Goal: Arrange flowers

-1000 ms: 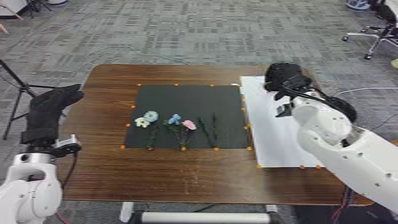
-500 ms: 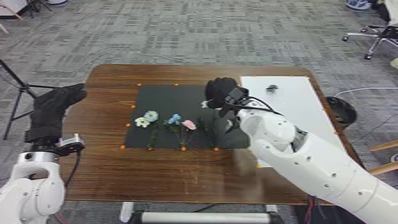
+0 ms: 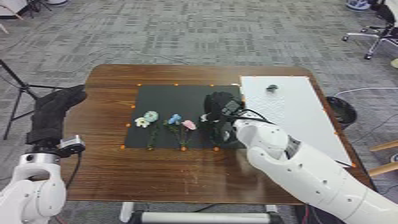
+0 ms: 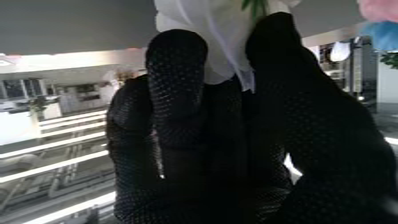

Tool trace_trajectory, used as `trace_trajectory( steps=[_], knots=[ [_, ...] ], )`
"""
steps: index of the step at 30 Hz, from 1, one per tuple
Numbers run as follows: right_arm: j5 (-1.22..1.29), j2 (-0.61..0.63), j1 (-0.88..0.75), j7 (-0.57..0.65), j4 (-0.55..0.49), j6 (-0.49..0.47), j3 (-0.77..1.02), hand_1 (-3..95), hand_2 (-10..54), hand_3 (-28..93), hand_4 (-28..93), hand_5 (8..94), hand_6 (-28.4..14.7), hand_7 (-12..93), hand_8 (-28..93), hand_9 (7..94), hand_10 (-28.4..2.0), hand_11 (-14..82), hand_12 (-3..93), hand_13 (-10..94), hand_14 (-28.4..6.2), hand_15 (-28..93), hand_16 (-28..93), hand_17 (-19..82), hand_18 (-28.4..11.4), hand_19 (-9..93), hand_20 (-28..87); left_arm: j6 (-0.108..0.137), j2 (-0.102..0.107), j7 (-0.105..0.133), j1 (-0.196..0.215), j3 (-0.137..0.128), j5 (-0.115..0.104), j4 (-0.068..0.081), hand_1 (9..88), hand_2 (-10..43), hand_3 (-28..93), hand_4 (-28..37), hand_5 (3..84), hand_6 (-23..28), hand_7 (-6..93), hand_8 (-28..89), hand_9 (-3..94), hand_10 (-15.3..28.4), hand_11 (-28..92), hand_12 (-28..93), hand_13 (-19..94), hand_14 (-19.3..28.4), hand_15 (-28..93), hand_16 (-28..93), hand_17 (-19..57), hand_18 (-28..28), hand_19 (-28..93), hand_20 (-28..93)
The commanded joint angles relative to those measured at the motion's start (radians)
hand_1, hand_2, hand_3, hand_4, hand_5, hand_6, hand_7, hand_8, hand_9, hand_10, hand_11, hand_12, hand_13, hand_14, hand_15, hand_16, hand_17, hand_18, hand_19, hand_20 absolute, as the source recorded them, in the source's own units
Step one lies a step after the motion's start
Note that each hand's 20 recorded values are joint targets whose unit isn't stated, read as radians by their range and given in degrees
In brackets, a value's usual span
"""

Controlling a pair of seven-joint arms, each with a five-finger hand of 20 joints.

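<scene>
Black-gloved right hand (image 3: pixel 219 102): pinched a white, broad-petalled fabric flower (image 4: pixel 211 37);
Pink fabric flower (image 3: pixel 189 124): lay just left of that hand.

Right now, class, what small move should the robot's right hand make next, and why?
Probably ease the white flower down onto the black mat, beside the pink flower, and release it: the right hand pinches it over that mat, where the other blooms already lie roughly in a row.

No text, label, brand, number or sign could be read in the head view or the right wrist view.
</scene>
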Motion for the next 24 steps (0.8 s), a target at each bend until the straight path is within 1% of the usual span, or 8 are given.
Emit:
trace_trajectory(
  steps=[1,5,8,11,15,18,20,24],
  knots=[
    [0.005,0.007,0.016,-0.001,-0.009,0.022,0.014,58.5,-9.5,57,-15,71.7,1.8,24,8,83.5,-9.7,5.5,33.4,71,-8.9,50,42,32,-21.1,72,58,-0.01,-0.008,-0.003,0.004,0.002,-0.003,0.0,25.5,11.4,69,-28.3,53.9,2.7,15.7,-8,52.1,14.7,22,13,41,17.2,21,0,5.7,13.1,14,18],
    [0.035,0.028,0.02,0.013,-0.039,0.009,0.037,56.7,-9.5,56,-14,69.9,1.1,23,8,79.4,-11.0,9.9,29.4,70,-9.3,51,40,32,-21.3,72,58,-0.009,-0.008,-0.004,0.006,-0.001,-0.002,-0.003,25.2,11.6,69,-28.3,54.0,2.7,15.9,-8,52.1,14.7,22,13,41,17.2,21,0,5.6,13.4,14,18],
    [0.055,0.035,0.028,0.018,-0.052,-0.002,0.052,56.0,-9.5,56,-14,69.1,0.6,23,8,77.4,-11.6,12.5,26.6,69,-9.9,51,38,31,-21.4,72,58,0.0,-0.007,-0.008,0.011,-0.001,-0.017,-0.005,24.9,11.9,69,-28.3,54.0,2.6,16.0,-8,52.2,14.7,22,13,41,17.3,21,0,5.6,13.5,14,18],
    [0.076,0.05,0.022,0.027,-0.083,-0.005,0.089,55.4,-9.5,56,-14,68.9,0.5,23,8,76.9,-11.7,13.4,25.9,69,-9.9,52,37,31,-21.4,71,58,-0.005,-0.003,-0.006,0.002,0.002,-0.007,-0.005,23.7,15.0,68,-28.3,54.0,2.5,16.0,-8,52.6,14.7,22,13,41,17.4,22,0,5.6,13.7,15,19],
    [0.122,0.077,0.004,0.037,-0.139,-0.052,0.161,52.1,-9.5,58,-13,67.7,0.3,21,8,74.9,-12.5,17.0,20.9,68,-10.2,53,35,31,-21.5,71,58,-0.006,0.001,-0.009,0.007,0.0,-0.005,-0.007,23.2,15.5,68,-28.3,54.1,2.4,16.1,-8,52.6,14.7,22,13,42,17.5,22,0,5.6,13.9,16,19],
    [0.16,0.096,-0.012,0.044,-0.175,-0.07,0.21,47.5,-9.5,63,-15,66.0,0.2,19,2,73.6,-12.6,17.8,19.2,67,-10.5,53,35,30,-21.8,70,58,-0.001,0.002,-0.011,0.012,-0.003,-0.007,-0.01,23.0,15.4,69,-28.3,54.1,2.4,16.3,-8,52.7,14.7,22,13,42,17.5,22,0,5.7,13.9,16,19],
    [0.19,0.104,-0.013,0.054,-0.189,-0.06,0.224,45.2,-9.5,65,-15,65.4,0.3,19,-7,72.7,-12.8,17.4,19.2,67,-10.7,53,35,30,-22.0,70,58,0.001,0.003,-0.008,0.016,-0.007,-0.007,-0.012,22.9,15.3,69,-28.3,54.2,2.3,16.5,-8,52.8,14.8,22,13,42,17.6,22,0,5.8,13.9,16,19],
    [0.185,0.111,-0.007,0.035,-0.185,-0.073,0.216,45.1,-9.5,65,-15,65.4,0.0,19,-8,72.6,-12.9,17.4,19.2,67,-11.0,53,35,30,-22.1,70,58,0.008,-0.002,-0.007,0.024,-0.013,-0.011,-0.018,23.0,14.9,69,-28.3,54.3,2.2,16.6,-8,53.0,14.8,22,13,42,17.6,22,0,5.8,13.9,16,19]
  ],
)
